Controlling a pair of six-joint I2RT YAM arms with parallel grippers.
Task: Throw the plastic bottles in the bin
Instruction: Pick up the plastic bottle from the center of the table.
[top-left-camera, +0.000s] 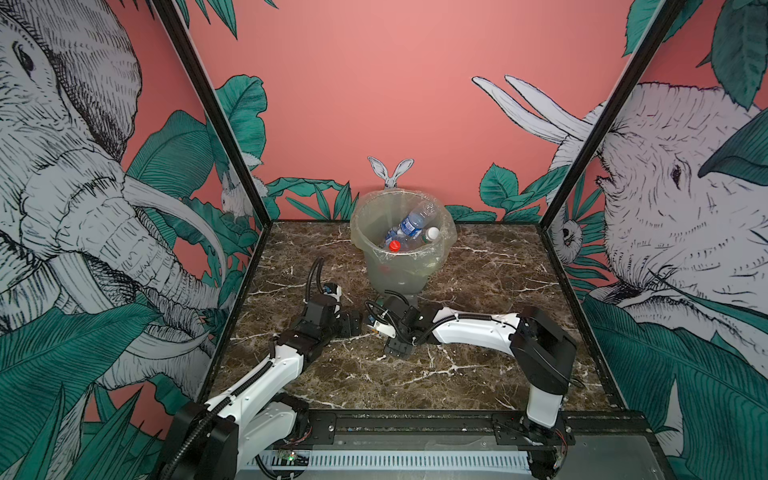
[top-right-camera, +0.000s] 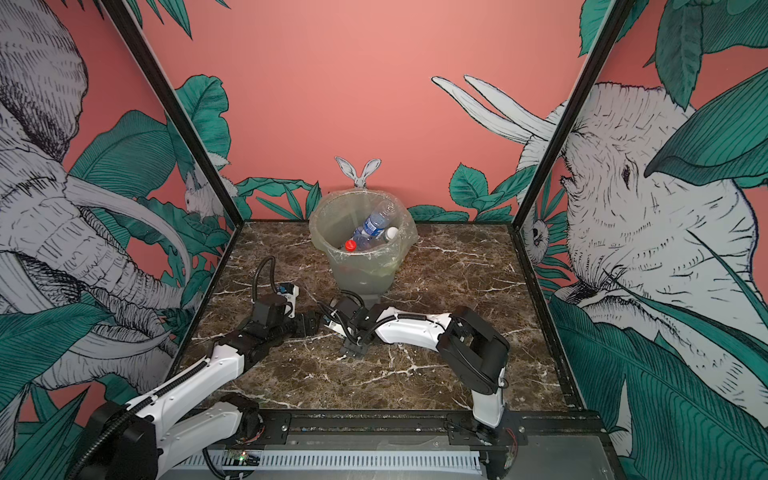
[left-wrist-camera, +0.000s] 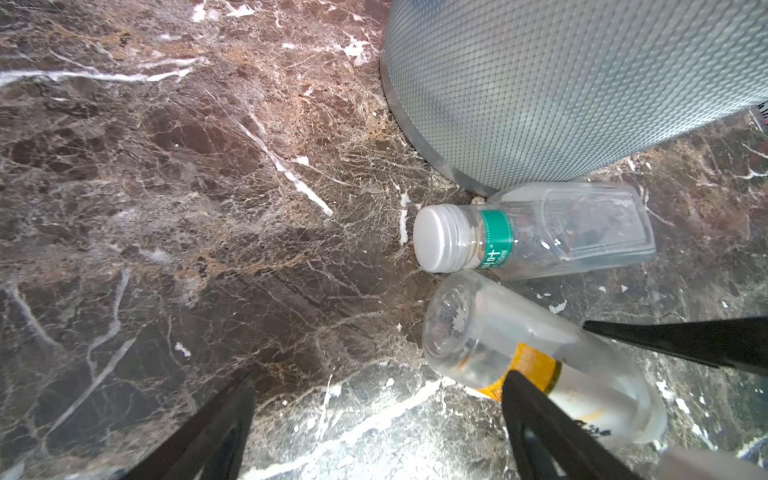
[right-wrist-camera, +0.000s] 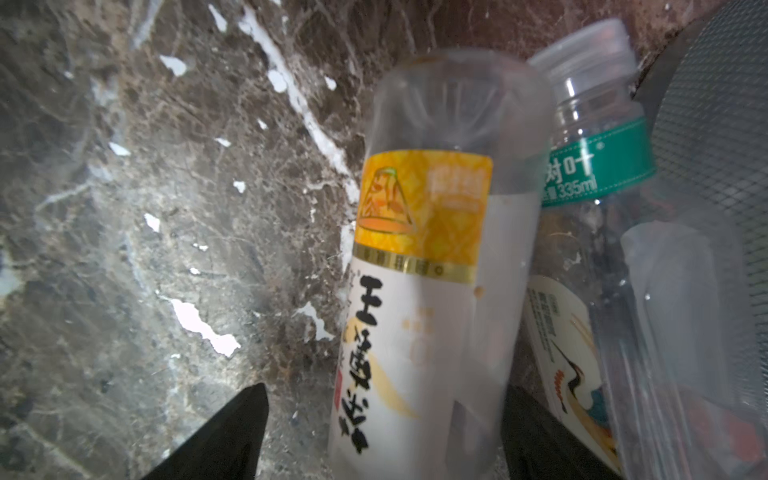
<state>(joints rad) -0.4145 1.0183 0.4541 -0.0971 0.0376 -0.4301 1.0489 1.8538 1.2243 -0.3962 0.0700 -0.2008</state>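
The bin (top-left-camera: 376, 266), lined with a clear bag, stands at the back of the marble table and holds several plastic bottles (top-left-camera: 412, 225). Two more bottles lie at the bin's base (left-wrist-camera: 582, 83): a green-banded one with a white cap (left-wrist-camera: 532, 230) against the wall, and a yellow-and-white labelled one (left-wrist-camera: 490, 332) beside it. My right gripper (right-wrist-camera: 382, 415) is open and straddles the yellow-labelled bottle (right-wrist-camera: 428, 270), one finger still apart from it. My left gripper (left-wrist-camera: 382, 415) is open over bare marble, beside that bottle's bottom end. In both top views the arms hide these two bottles.
Both arms (top-left-camera: 469, 328) (top-left-camera: 286, 357) meet low in front of the bin, wrists close together. The green-banded bottle (right-wrist-camera: 602, 187) is wedged between the yellow-labelled one and the bin wall (right-wrist-camera: 715, 124). Black frame posts and printed walls enclose the table.
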